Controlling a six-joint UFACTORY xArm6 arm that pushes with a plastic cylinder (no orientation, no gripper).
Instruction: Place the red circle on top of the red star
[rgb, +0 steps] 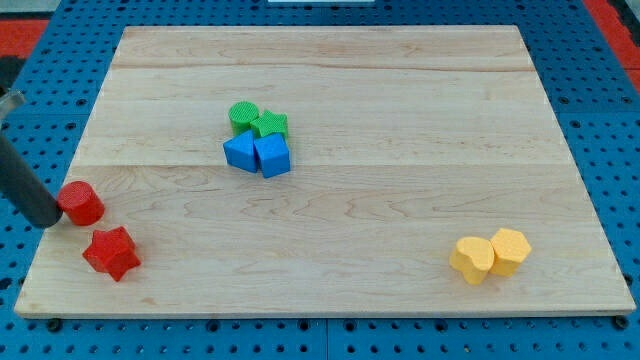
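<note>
The red circle (82, 203) lies near the board's left edge. The red star (111, 252) lies just below it and slightly to the right, a small gap between them. My rod comes in from the view's left, and my tip (48, 220) rests against the red circle's left side, above and left of the star.
A green circle (242, 116), a green star (270, 125) and two blue blocks (240, 152) (272, 156) cluster at the board's upper middle. Two yellow blocks (472, 259) (509, 250) sit at the lower right. The wooden board (400, 120) lies on a blue pegboard.
</note>
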